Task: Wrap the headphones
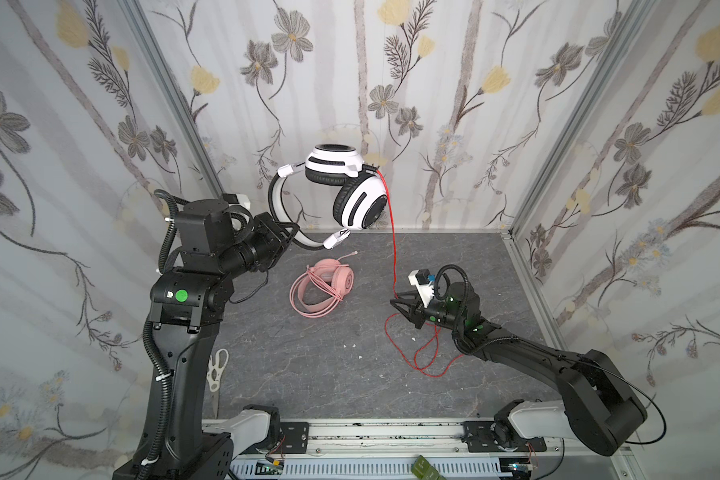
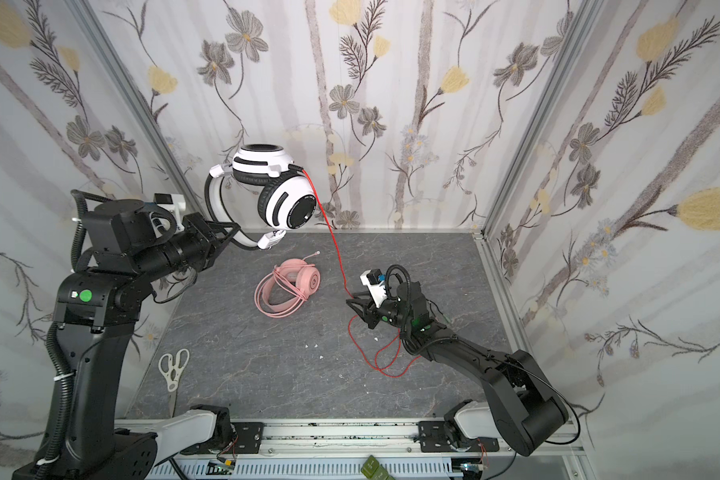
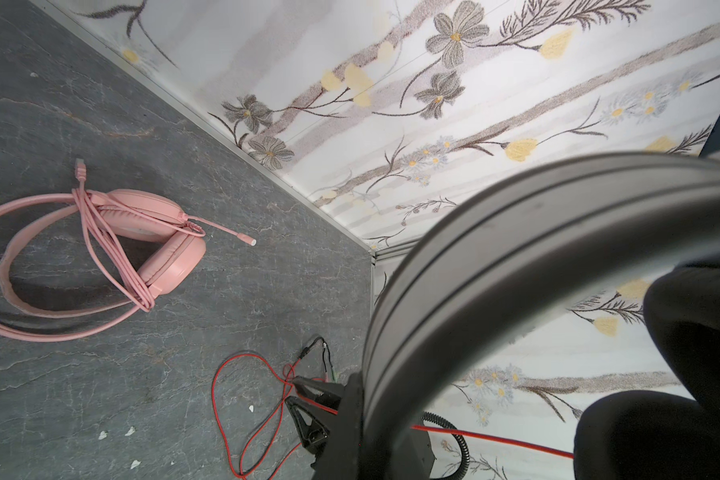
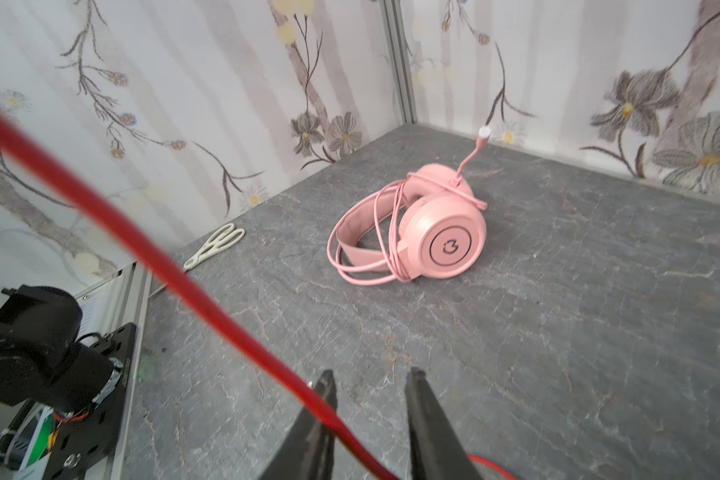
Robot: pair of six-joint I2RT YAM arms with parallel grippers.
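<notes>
We are noting: left gripper (image 1: 295, 231) pinching white headset (image 1: 362, 203) by the band, upper centre; right gripper (image 4: 368, 376) fingers standing apart, red cable (image 4: 184, 274) running between them; pink headset (image 1: 341, 280) lying mid-frame.

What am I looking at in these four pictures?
Two black robot arms work at a grey table. Two pictures look down from overhead; two come from cameras on the arms' wrists. The jaws of the left arm are shut on the band of the white-and-black headset, holding it in the air. Its red cable runs down between the jaws of the right arm, which stand apart. The pink headset, cable wound round it, and white scissors lie on the table.
</notes>
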